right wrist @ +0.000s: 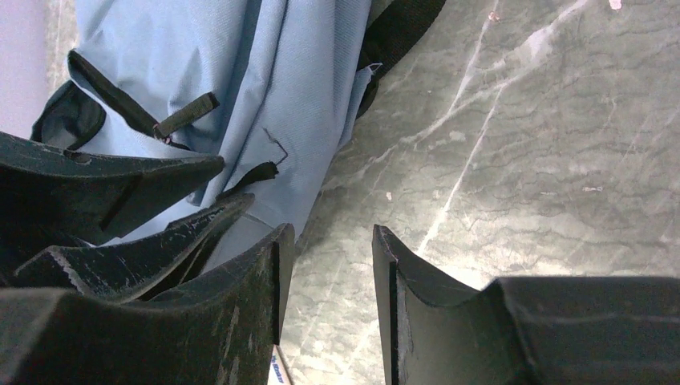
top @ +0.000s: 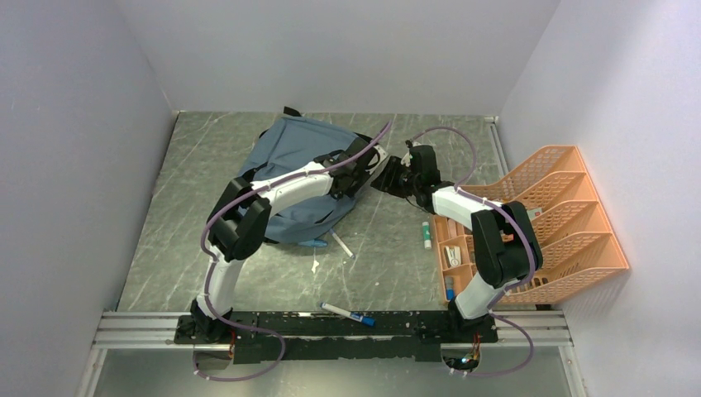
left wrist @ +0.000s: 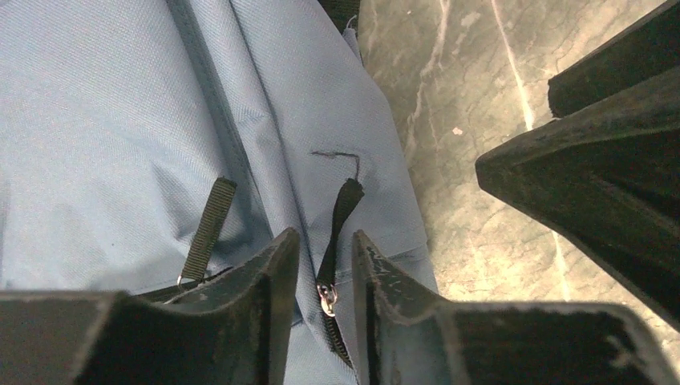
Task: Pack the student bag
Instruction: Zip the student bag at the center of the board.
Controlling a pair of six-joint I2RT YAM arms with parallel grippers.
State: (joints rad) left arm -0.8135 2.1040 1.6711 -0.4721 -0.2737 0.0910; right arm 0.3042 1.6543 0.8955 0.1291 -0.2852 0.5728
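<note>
My left gripper (left wrist: 325,237) is nearer: its jaws stand narrowly spread, the zipper pull (left wrist: 343,210) running lengthwise between them (not visibly pinched). The bag (top: 289,149) lies mid-table (top: 380,248), toward the far side; the right gripper (right wrist: 333,237) gapes empty just beside it.

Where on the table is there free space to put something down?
The widest bare patch lies between the left wall and the bag. A smaller one lies between the pen and the green-capped tube. It is crowded at the bag's right edge, where the left gripper and right gripper meet, and beside the rack.
</note>
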